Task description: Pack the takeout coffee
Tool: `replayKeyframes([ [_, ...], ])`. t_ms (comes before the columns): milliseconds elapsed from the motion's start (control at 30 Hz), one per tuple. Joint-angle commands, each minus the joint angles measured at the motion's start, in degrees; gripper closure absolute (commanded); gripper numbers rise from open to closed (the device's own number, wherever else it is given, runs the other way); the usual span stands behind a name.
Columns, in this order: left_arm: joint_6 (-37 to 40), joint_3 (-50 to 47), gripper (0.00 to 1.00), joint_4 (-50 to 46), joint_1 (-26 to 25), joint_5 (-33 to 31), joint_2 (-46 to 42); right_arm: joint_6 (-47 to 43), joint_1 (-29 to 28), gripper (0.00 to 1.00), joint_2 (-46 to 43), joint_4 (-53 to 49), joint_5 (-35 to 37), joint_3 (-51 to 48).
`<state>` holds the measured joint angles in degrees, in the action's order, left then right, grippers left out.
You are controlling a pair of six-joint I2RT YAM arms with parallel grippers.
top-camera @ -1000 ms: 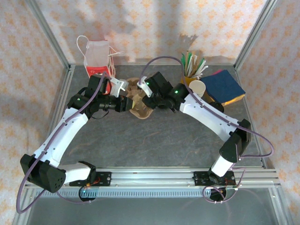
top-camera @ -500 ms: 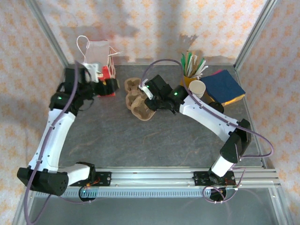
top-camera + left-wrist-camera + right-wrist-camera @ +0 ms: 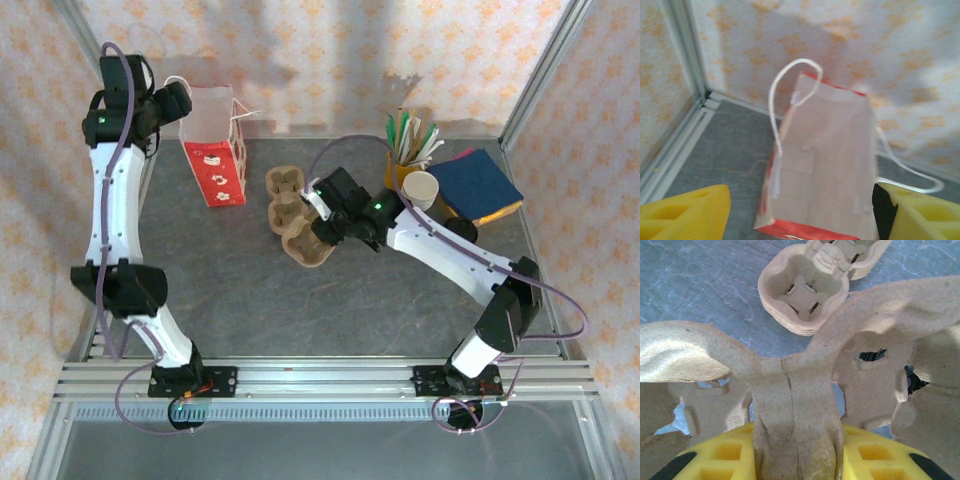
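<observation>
Coffee's parked up right, and no gripper's on it!
The paper cup (image 3: 421, 188) sits upper right of centre beside the yellow stick cup (image 3: 403, 172), cream mouth showing. It's likely light and crushable, so grip gently mid-wall. Left gripper (image 3: 800, 210) gapes wide at the red bag (image 3: 825, 150); right gripper (image 3: 797, 450) pinches the pulp carrier (image 3: 790, 365).

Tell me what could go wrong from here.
The right gripper pinches just the thin centre ridge of the brown moulded-pulp cup carrier; the pulp may tear or swing loose. The red and white paper bag stands unheld, with the open left gripper close by; a nudge might tip it.
</observation>
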<state>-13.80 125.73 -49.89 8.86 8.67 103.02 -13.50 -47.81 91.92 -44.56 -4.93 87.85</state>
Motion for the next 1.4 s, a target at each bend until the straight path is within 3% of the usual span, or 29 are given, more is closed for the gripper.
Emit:
replayKeyframes([
  [0, 3.5, 7.0, 0.24, -7.5, 1.3, -0.4, 5.2, 1.0, -0.1, 0.67, -2.9, 1.0, -1.7, -1.3],
  [200, 6.3, 14.0, 0.27, -9.8, 1.7, 2.7, 14.8, 1.2, -0.2, 0.67, -3.1, 1.4, -2.9, -1.9],
  [600, 8.8, 14.1, 0.42, -5.7, 1.6, 5.1, 20.5, 1.4, -0.3, 0.67, -3.0, 1.7, -4.8, -1.9],
  [800, 9.2, 14.0, 0.56, -4.3, 1.6, 5.5, 22.2, 1.8, -0.3, 0.67, -2.8, 1.7, -5.6, -1.8],
  [933, 8.7, 13.9, 0.72, -3.4, 1.6, 6.1, 22.6, 2.1, -0.3, 0.67, -3.0, 1.6, -5.6, -1.8],
  [1200, 8.3, 13.9, 0.87, -3.9, 1.7, 4.9, 21.1, 2.6, -0.3, 0.68, -3.7, 1.2, -5.8, -2.1],
  [1367, 7.1, 10.7, 0.96, -5.9, 1.5, 4.5, 15.6, 2.8, -0.3, 0.68, -4.8, 1.0, -5.7, -2.2],
])
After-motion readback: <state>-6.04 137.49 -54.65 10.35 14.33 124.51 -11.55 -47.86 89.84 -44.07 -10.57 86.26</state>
